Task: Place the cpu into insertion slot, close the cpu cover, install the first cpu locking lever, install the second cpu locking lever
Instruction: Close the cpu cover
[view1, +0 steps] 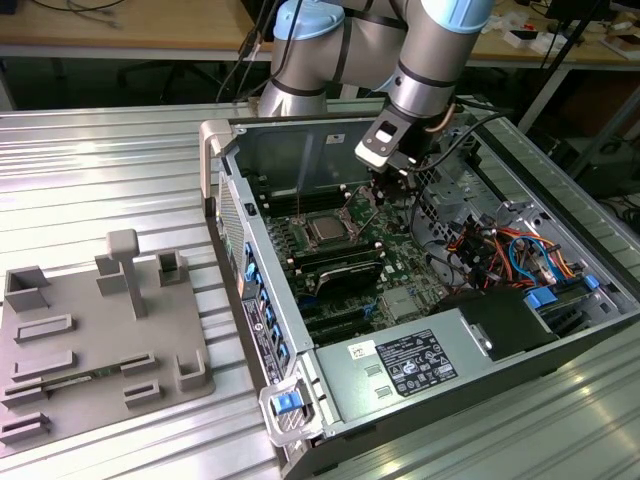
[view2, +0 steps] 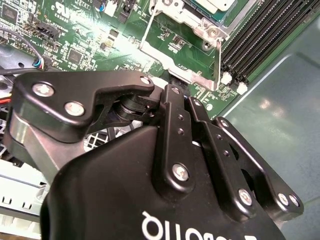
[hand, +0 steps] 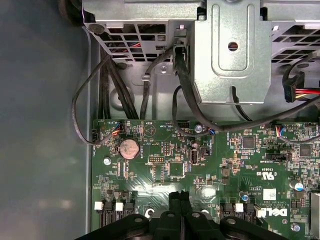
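This looks like a robotics lab to me: ribbed silver metal bench (view1: 110, 160), opened grey computer case (view1: 290, 155) beneath my gripper (view1: 392, 182), cluttered wooden desks (view1: 120, 25) beyond it.

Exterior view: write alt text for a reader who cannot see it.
A robot arm's gripper reaches down into an open computer case lying on a ribbed metal table, just to the exterior view's right of the square silver-grey cpu. A grey tray sits at the exterior view's left.
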